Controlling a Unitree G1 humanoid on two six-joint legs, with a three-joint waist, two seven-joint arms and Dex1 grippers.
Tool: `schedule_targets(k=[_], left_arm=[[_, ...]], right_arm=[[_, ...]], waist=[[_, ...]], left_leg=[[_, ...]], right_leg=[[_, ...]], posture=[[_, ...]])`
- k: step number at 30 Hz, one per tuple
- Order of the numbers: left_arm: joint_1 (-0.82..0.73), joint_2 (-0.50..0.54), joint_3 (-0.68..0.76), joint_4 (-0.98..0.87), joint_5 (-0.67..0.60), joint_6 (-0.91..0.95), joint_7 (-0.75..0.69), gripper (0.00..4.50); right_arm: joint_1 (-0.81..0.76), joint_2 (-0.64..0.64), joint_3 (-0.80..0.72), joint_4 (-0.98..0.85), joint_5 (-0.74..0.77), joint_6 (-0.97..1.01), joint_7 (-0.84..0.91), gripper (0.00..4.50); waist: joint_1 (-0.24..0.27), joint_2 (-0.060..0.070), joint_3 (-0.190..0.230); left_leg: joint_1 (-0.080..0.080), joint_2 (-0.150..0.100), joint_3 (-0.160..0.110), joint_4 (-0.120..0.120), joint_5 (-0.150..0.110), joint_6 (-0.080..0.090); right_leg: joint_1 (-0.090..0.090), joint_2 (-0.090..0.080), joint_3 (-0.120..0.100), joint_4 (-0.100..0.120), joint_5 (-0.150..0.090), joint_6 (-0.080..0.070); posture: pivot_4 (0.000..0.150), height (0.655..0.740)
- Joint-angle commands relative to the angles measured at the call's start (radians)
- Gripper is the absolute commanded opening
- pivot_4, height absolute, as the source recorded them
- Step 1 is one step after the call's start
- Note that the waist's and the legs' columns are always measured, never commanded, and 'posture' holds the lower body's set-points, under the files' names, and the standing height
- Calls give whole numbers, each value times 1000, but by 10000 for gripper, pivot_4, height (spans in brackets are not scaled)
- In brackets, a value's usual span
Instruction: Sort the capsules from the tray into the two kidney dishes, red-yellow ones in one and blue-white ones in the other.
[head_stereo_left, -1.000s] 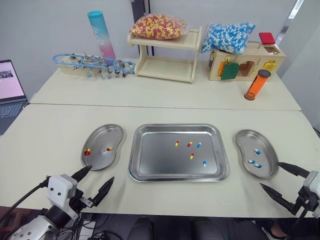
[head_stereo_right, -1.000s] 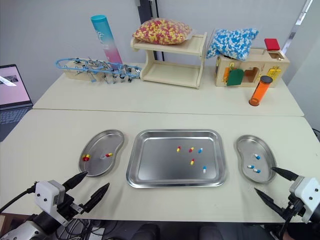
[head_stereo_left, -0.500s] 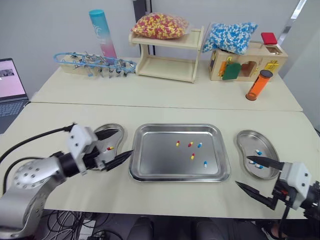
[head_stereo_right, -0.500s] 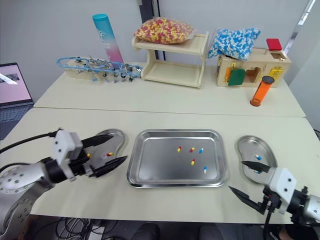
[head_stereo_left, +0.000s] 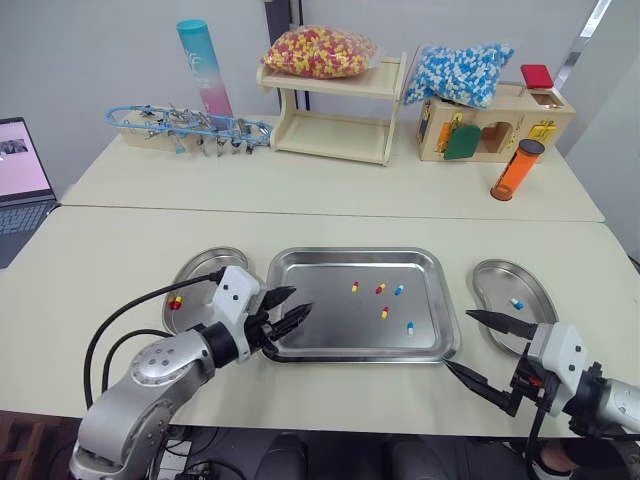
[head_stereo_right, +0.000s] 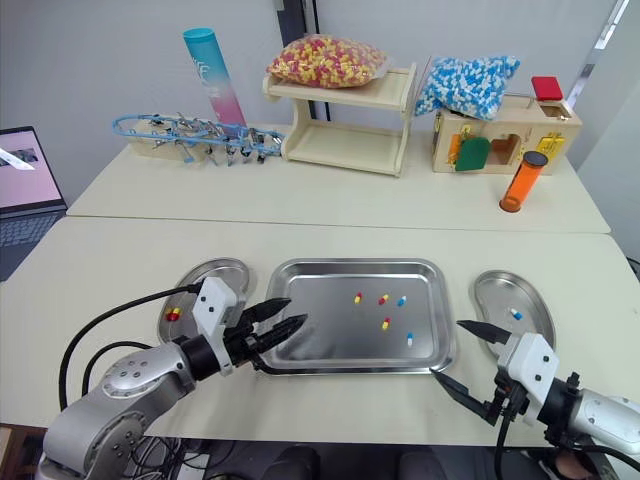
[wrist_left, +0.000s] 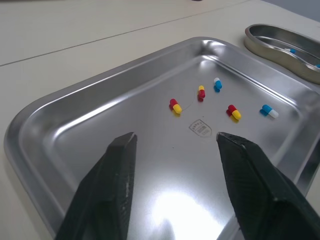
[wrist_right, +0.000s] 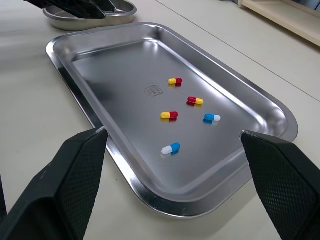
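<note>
Five capsules lie in the tray, all in its right half. Three are red-yellow and two are blue-white. They are spread out, and none is seen touching another.

The left pincer is held over the near left part of the tray. Its two fingers are held apart and nothing is gripped. From it, the capsules lie ahead and to the right. In the left wrist view, one red-yellow capsule is lined up with the gap between the fingers. Its long side seems to be slanted across the pincer's way, but it is too small for this to be told for sure.

The right pincer is opened wide and is empty. It is held over the worktop, just outside the tray's near right corner. The near blue-white capsule is closest to it, just past the rim and toward the robot's left. So the blue-white ones are judged easier for the right arm, and the red-yellow ones for the left arm.

The left dish is partly hidden behind the left arm, and a red-yellow capsule is seen in it. The right dish is partly covered by the right pincer, and one blue-white capsule is seen there. The rest cannot be counted.
</note>
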Motion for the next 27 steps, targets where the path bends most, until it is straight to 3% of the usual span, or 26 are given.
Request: schedule_targets(k=[1, 9, 18, 27], left_arm=[[-44, -60, -48, 38, 56, -21, 57, 23437], [-228, -229, -217, 204, 202, 30, 176, 23437], [-333, -380, -270, 318, 293, 19, 244, 23437], [-353, -403, -293, 308, 349, 49, 253, 23437]], right_arm=[[10, 10, 11, -6, -12, -32, -12, 45000], [23, 17, 49, -12, -40, -39, -35, 45000], [40, 24, 70, -21, -52, -38, -58, 45000], [59, 32, 78, -37, -62, -34, -78, 45000]], waist=[[0, 0, 0], [1, 0, 0], [2, 0, 0], [1, 0, 0]], left_leg=[[0, 0, 0, 0, 0, 0], [0, 0, 0, 1, 0, 0], [0, -1, 0, 1, 0, 0], [0, -1, 0, 1, 0, -1]], right_leg=[[0, 0, 0, 0, 0, 0], [0, 0, 0, 0, 0, 0], [0, 0, 0, 0, 0, 1], [0, 0, 0, 0, 0, 1]], posture=[[1500, 7400], [1500, 7400], [1500, 7400], [1500, 7400]])
